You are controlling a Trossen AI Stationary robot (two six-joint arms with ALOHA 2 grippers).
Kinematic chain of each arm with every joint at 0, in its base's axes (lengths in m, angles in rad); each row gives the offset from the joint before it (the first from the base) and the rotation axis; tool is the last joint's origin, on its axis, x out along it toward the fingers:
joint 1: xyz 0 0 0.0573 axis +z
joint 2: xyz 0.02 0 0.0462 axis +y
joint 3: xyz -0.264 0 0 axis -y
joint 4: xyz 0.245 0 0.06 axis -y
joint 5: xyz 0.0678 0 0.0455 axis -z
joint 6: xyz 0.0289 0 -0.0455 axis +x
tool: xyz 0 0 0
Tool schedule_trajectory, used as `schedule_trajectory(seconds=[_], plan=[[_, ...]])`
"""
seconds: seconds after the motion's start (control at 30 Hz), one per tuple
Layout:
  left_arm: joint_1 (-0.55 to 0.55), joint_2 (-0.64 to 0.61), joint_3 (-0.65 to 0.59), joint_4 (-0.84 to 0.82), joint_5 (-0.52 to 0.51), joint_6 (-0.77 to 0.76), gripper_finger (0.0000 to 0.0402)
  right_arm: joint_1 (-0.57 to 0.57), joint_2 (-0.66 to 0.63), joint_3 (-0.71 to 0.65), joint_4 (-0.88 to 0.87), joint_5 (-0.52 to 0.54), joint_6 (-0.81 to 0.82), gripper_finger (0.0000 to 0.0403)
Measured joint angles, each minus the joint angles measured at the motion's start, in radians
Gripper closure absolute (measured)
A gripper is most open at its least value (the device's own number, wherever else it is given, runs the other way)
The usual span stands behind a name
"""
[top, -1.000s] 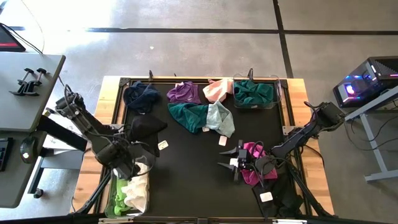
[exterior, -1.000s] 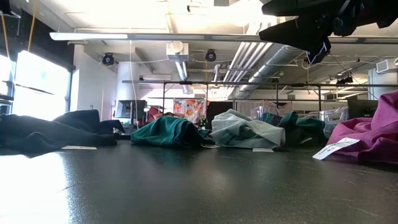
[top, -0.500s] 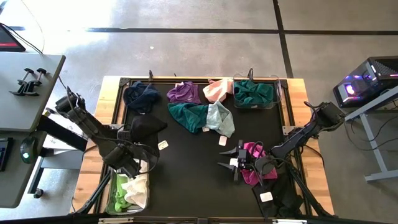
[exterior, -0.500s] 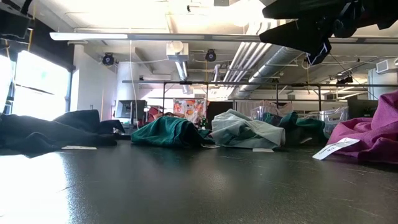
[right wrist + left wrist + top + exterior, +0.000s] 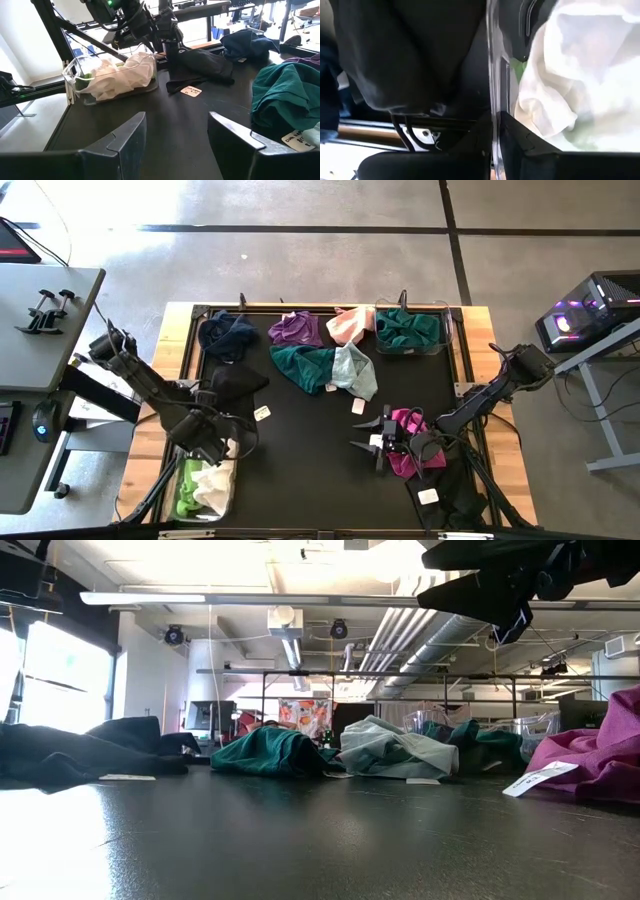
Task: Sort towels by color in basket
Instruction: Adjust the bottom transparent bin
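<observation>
Judged roughly a third done, no more.

Lower left of the high view: found a clear bin point(image 5: 181, 480) already loaded with a lime towel point(image 5: 184, 502) and a white towel point(image 5: 214, 486), crumpled and piled together, white above. Saw the left gripper point(image 5: 212, 448) poised at that bin's upper end, fingers pressed together with nothing pinched between them; in its wrist view, the bin wall, with white cloth and black cloth alongside.

Just above it, spotted a black towel point(image 5: 236, 383) lying loose on the mat, with a navy towel point(image 5: 227, 333) heaped in the upper left corner, both unsorted.

Upper centre: counted a purple towel point(image 5: 296, 329), a dark teal towel point(image 5: 303, 364), a mint towel point(image 5: 354, 368) overlapping the teal one's right edge, and a pink towel point(image 5: 350, 324), all rumpled and bunched close, none binned.

Upper right: noted a second clear bin point(image 5: 443, 330) holding teal cloth point(image 5: 407, 328), sorted as far as could be told.

Lower right: found the right gripper point(image 5: 381, 443) hovering with fingers spread, holding nothing, just left of a magenta towel point(image 5: 405, 442) still on the mat. Below that, another black cloth point(image 5: 462, 502) near the table's edge, also unsorted.

Reckoned most towels still to move.
</observation>
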State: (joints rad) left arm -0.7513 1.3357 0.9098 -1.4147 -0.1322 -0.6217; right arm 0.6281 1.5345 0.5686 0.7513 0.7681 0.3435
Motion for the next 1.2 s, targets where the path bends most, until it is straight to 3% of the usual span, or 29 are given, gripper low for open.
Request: schedule_trajectory(seconds=[0.63,0.97,1.2], plan=[[0.0,0.001,-0.001,-0.022,-0.084,0.025,0.0393,0.0,0.0,0.0,0.0,0.0,0.0,0.0202],[-0.001,-0.012,0.009,-0.057,-0.02,-0.043,0.0301,0.0,0.0,0.0,0.0,0.0,0.0,0.0202],[-0.001,-0.075,0.143,-0.129,-0.078,-0.14,0.0268,0.0,0.0,0.0,0.0,0.0,0.0,0.0202]])
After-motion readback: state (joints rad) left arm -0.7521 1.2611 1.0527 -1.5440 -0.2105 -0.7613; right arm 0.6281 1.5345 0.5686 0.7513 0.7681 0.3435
